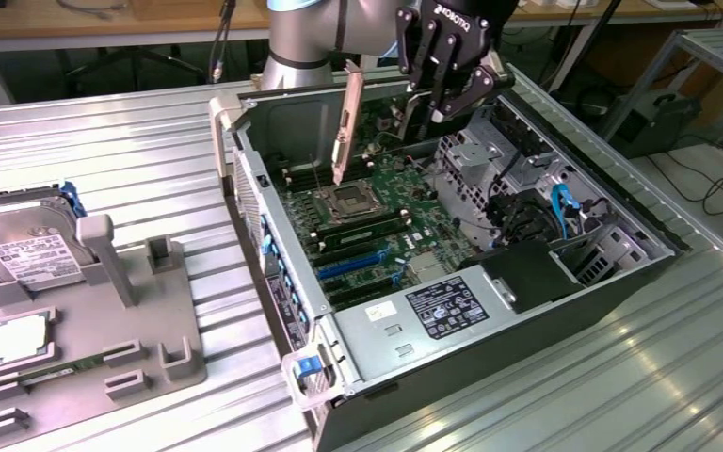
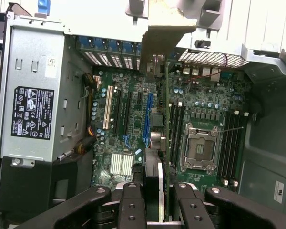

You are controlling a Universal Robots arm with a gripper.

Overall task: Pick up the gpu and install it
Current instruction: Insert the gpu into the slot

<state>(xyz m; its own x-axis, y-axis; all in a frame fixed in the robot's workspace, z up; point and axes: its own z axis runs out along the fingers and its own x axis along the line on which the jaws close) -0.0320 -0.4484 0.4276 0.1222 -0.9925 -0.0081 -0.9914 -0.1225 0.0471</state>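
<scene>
Gripper [image 1: 443,99] clamped on the graphics card [image 1: 380,132] hangs over the open computer case [image 1: 613,273], the card gripped edge-on between the fingers [image 2: 133,210] and held clear above the motherboard [image 1: 375,212]. The card's silver end bracket [image 1: 351,113] points down toward the board, near the case's rear wall. Doing this step well seems to call for squaring the card's lower edge with one of the long expansion slots [image 2: 148,119] on the motherboard and bringing the bracket in line with the rear wall openings before any downward push; a tilted card would likely bind or miss the slot. Around the motherboard, the processor socket [image 1: 346,200] sits just beside the line of descent, with memory slots [image 2: 231,148] beyond it. The power supply [image 1: 443,306] fills the case end away from the arm, and a bundle of cables [image 1: 550,212] with a blue lead lies next to the board on the exterior view's right, close enough to snag a wide swing. Outside the case, well apart on the exterior view's left, a hard drive [image 1: 23,250] stands in a grey holder [image 1: 110,320].
</scene>
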